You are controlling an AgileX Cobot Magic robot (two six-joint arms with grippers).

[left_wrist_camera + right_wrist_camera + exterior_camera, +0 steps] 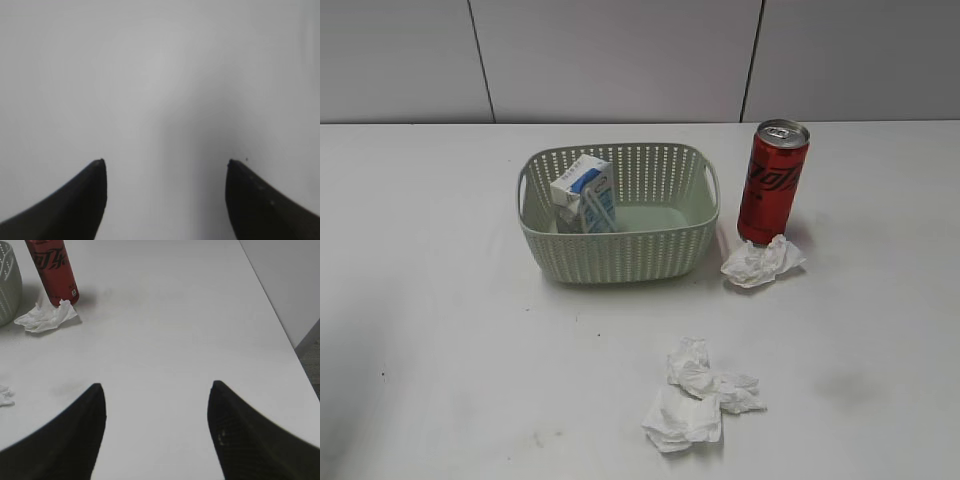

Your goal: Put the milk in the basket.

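Already milk (583, 194) inside basket (620, 255), grippers apart, empty

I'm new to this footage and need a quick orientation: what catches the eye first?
The pale green basket at the middle of the table, with the milk carton standing inside at its left end. Next, the tall red can just right of the basket, a crumpled tissue at its foot.
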